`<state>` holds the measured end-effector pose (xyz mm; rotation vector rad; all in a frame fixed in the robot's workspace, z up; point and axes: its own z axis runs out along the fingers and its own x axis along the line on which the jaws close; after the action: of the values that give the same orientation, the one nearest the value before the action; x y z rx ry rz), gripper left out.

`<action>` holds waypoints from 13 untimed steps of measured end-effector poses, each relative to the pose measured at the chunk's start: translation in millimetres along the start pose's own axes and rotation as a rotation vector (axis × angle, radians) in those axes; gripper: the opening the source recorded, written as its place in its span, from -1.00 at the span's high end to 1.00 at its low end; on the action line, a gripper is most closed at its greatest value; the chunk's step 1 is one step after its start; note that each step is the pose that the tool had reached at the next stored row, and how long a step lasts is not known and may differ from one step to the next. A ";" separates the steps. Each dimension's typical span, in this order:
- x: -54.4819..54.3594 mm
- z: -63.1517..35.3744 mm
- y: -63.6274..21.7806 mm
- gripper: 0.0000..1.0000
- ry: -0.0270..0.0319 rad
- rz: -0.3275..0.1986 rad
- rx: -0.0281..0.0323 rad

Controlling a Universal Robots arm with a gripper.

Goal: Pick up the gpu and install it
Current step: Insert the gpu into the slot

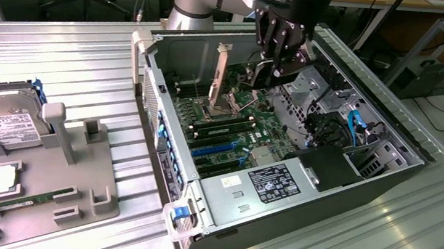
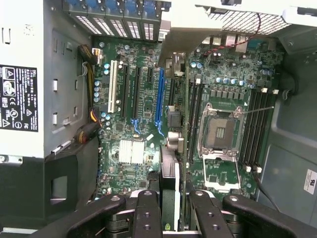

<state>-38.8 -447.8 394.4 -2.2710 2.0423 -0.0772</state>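
1. Here, the tool [image 1: 271, 64] hangs over the open computer case [image 1: 382, 172] on the ribbed metal tabletop [image 1: 63, 64], clamped on the gpu [image 1: 262, 73], which it carries edge-down above the motherboard [image 1: 242, 136].

2. From the wrist view, the card [image 2: 168, 191] runs upright between the tool's two black fingers [image 2: 148, 213], its pale bracket [image 2: 190, 29] at the far end near the case's rear slot openings [image 2: 124, 15].

3. The gpu appears to sit over the board between the long blue expansion slot [image 2: 159, 96] and the RAM slots [image 2: 194, 119] beside the empty CPU socket [image 2: 220, 131]; whether its edge touches the board yet cannot be told.

4. The step in hand is judged to be the install: the pick-up is done and the card is inside the case, but not shown seated.

5. Seating it would call for lining the card's lower edge up with the slot and the bracket with the rear opening, then pressing straight down.

6. At the exterior view's left, a grey fixture tray [image 1: 76, 177] holds a hard drive [image 1: 0, 116] and a green RAM stick [image 1: 28, 200].
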 end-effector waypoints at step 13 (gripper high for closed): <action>0.4 6.0 0.6 0.45 0.0000 0.000 0.0000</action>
<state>-38.8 -448.1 388.4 -2.2710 2.0423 -0.0772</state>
